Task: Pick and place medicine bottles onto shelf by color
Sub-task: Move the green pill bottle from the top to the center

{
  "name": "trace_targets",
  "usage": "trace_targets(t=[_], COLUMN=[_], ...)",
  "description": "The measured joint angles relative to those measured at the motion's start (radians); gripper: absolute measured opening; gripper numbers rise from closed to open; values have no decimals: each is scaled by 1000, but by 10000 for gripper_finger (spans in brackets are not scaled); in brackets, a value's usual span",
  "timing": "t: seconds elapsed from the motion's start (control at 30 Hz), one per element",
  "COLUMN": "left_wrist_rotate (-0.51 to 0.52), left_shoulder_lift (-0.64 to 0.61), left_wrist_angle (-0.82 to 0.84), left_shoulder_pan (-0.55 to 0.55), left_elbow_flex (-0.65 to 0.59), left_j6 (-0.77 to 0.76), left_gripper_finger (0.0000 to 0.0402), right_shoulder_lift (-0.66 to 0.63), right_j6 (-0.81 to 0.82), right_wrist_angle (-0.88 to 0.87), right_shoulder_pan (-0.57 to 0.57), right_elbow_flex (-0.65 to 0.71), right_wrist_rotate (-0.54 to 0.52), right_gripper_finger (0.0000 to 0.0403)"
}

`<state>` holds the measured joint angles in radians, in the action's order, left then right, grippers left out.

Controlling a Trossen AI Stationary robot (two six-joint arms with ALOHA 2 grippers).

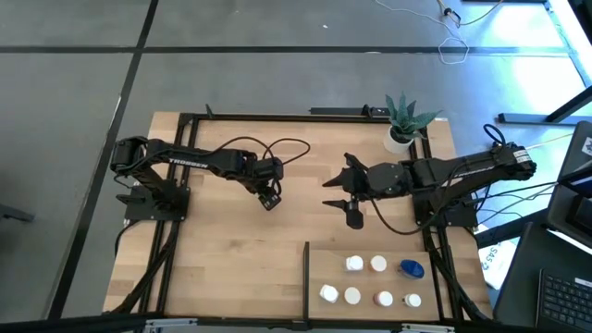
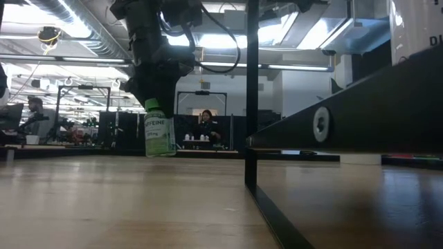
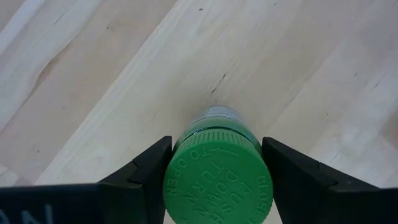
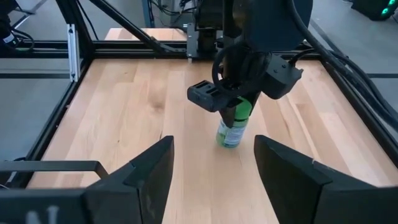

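Gripping the green-capped bottle (image 3: pixel 217 177) by its neck, the left gripper (image 1: pixel 269 198) sits at the centre of the high view with fingers clamped on it, the bottle's base at or just above the table (image 1: pixel 231 268); the right gripper (image 1: pixel 344 192) waits to its right, fingers apart and empty. I judge this the place step: next comes the release of the bottle; on the shelf (image 1: pixel 444 282) at lower right, white-capped bottles (image 1: pixel 354 265) and a blue one (image 1: pixel 412 269) stand. Cap reads "PUSH DOWN & TURN TO OPEN"; label says "CAFFEINE".

I see a pale wooden plank table (image 3: pixel 93 74), smooth and matt. The green bottle's ridged plastic cap (image 3: pixel 217 180) looks slightly shiny. Black gripper fingers (image 3: pixel 144 167) seem matt plastic, maybe.
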<state>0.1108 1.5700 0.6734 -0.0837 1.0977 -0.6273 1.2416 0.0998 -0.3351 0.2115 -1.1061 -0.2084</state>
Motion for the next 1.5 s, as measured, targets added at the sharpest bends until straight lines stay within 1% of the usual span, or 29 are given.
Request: trace_targets(t=[0.9, 1.07, 1.5], left_wrist_rotate=[0, 4, 19], left_shoulder_lift=[0, 0, 0], left_wrist_angle=[8, 26, 34], left_shoulder_pan=[2, 2, 2], left_elbow_flex=[0, 0, 0], left_j6=[1, 31, 32], left_gripper_finger=[211, 216, 217], right_shoulder_lift=[0, 0, 0], right_j6=[0, 0, 0], right_wrist_angle=[2, 2, 2], right_shoulder_pan=[0, 0, 0], right_elbow_flex=[0, 0, 0], right_wrist_rotate=[0, 0, 0], right_gripper_finger=[225, 225, 225])
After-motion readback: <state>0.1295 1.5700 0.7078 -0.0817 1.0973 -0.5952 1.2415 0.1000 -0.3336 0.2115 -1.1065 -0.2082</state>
